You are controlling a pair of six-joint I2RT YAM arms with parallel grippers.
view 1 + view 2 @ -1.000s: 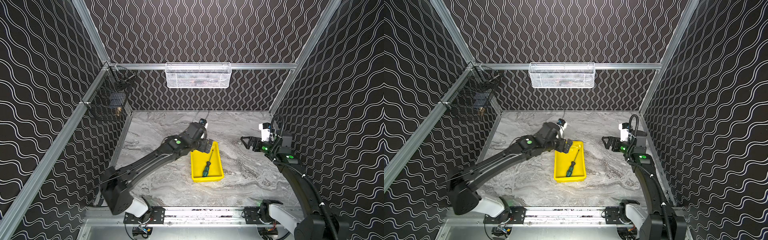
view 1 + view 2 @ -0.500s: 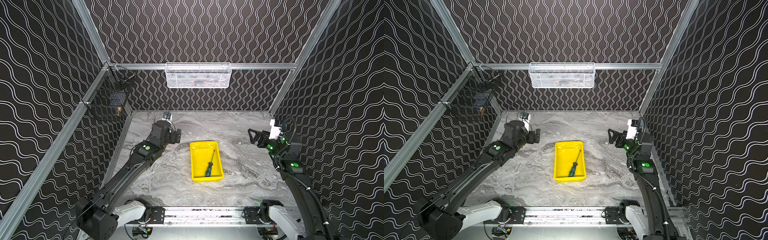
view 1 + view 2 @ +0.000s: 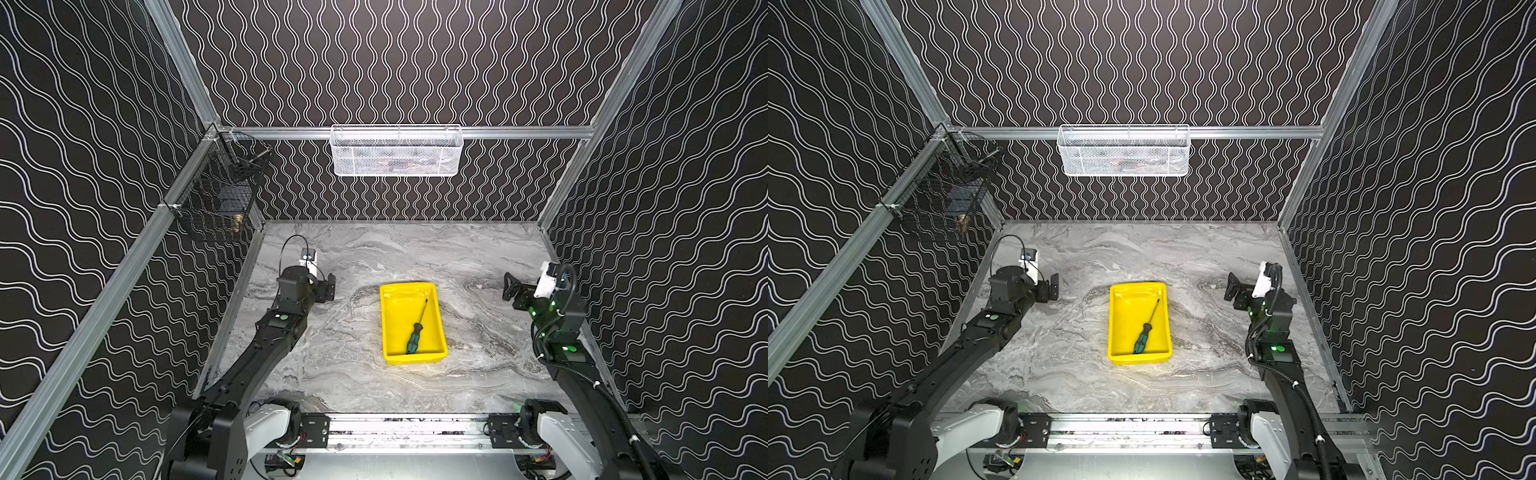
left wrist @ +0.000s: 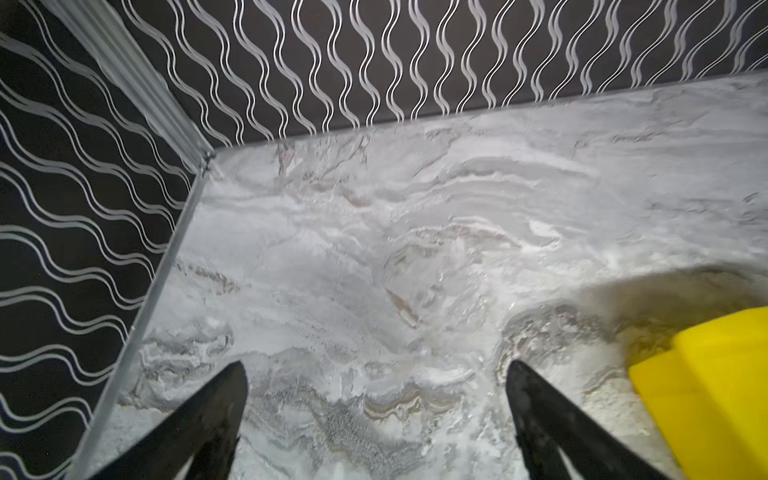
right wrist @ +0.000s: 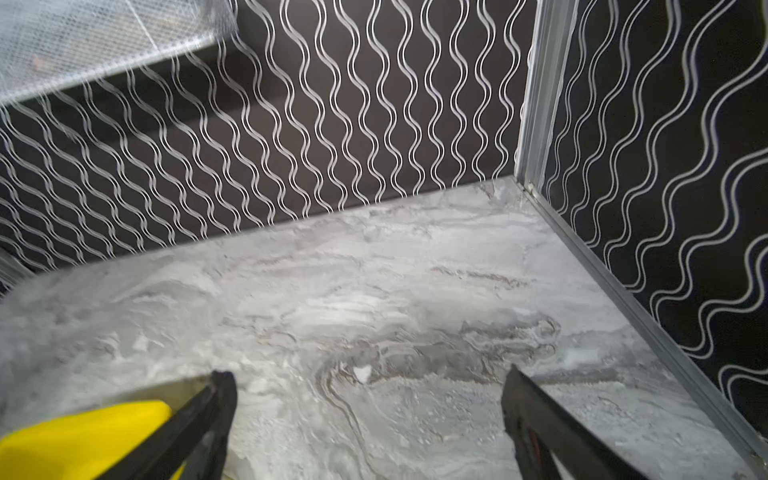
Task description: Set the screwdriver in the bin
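bin [image 4: 715, 386]: being cut off by the frame edge in the left wrist view; in the right wrist view, being cropped and partly covered by the right gripper [image 5: 365, 378].
screwdriver [image 3: 415, 334]: tip being shown too small for its type to be told.
basket [image 3: 397, 151]: contents being blurred behind the mesh.
cage [image 3: 216, 199]: contents being rendered too small and dark to be named.
left gripper [image 4: 374, 370]: fingers being cut off at the frame edge.
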